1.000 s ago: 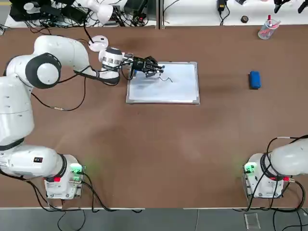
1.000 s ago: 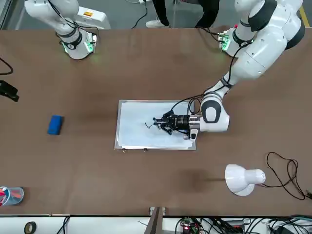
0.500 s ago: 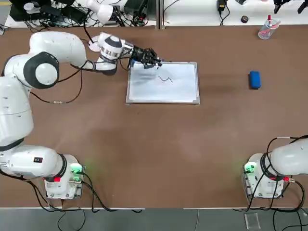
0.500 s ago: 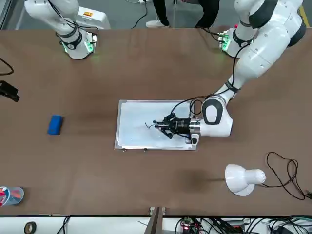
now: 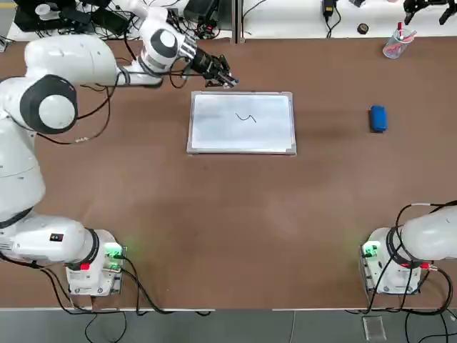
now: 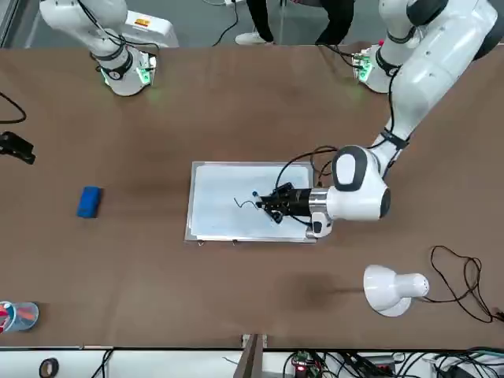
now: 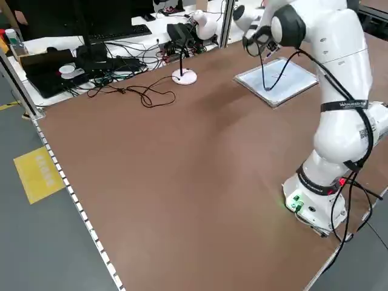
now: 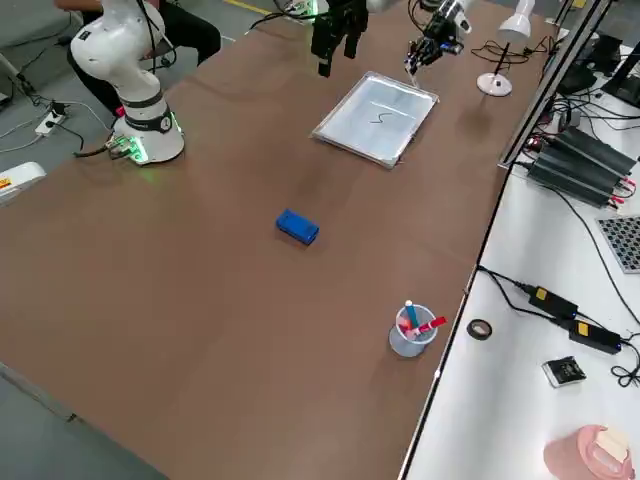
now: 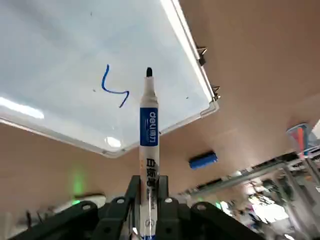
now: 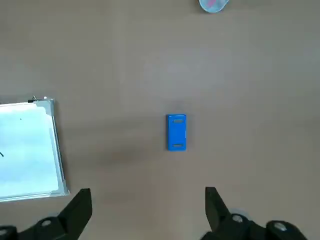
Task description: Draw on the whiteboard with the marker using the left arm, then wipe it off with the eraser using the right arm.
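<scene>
The whiteboard (image 5: 243,132) lies flat on the brown table, with a small blue squiggle (image 5: 246,118) on its far half. My left gripper (image 5: 223,78) hangs raised over the board's far edge, shut on the marker (image 9: 148,125). The marker's dark tip points at the board (image 9: 60,55) but is clear of it. The blue eraser (image 5: 378,118) lies on the table well to the right of the board. My right gripper (image 10: 145,210) is high above the table, open and holding nothing, with the eraser (image 10: 176,132) below and ahead of it.
A clear cup of pens (image 5: 395,44) stands at the far right table edge. A white desk lamp (image 6: 390,289) and its cable sit beyond the board on the left arm's side. Cables and electronics line the bench behind. Both arm bases (image 5: 93,268) stand at the near edge.
My left gripper has lifted the marker off the board and risen above its far edge, leaving the squiggle behind. The right arm, eraser and board have not moved.
</scene>
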`<action>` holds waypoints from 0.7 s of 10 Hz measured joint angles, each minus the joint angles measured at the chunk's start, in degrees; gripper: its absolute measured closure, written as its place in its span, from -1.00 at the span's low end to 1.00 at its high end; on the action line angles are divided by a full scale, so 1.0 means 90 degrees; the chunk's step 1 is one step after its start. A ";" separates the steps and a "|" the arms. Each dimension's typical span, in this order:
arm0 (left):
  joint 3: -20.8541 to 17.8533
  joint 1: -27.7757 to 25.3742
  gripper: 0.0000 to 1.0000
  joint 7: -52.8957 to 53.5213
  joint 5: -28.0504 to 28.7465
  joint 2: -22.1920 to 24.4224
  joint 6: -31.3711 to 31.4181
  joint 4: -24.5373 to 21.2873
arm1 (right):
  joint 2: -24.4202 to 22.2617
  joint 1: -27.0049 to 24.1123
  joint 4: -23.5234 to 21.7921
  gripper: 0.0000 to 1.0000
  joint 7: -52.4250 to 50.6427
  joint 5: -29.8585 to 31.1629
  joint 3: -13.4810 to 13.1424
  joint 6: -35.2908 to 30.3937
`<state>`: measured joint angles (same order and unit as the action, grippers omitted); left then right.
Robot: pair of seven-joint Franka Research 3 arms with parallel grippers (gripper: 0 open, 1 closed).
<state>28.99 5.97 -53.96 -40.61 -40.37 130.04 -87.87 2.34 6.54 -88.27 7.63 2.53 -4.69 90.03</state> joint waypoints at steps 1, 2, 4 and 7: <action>-0.0003 -0.0008 0.66 -0.0014 0.0565 0.0178 -0.0114 0.0002 | -0.0105 0.0004 -0.0181 -1.00 -0.0015 0.0000 0.0000 0.0073; -0.0007 -0.0025 0.66 -0.0001 0.1152 0.0342 -0.0326 0.0005 | -0.0235 0.0005 -0.0404 -1.00 -0.0082 0.0000 -0.0005 0.0191; -0.0016 -0.0057 0.66 0.0043 0.2654 0.0659 -0.0859 0.0008 | -0.0466 -0.0053 -0.0864 -1.00 -0.0473 0.0002 -0.0052 0.0477; -0.0035 -0.0240 0.66 0.0618 0.4573 0.0909 -0.1873 -0.0009 | -0.0617 -0.0431 -0.1612 -1.00 -0.0932 -0.0011 -0.0127 0.1258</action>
<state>28.68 3.81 -48.40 0.55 -32.19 113.19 -87.95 -3.21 2.66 -102.78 -0.76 2.43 -5.84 101.35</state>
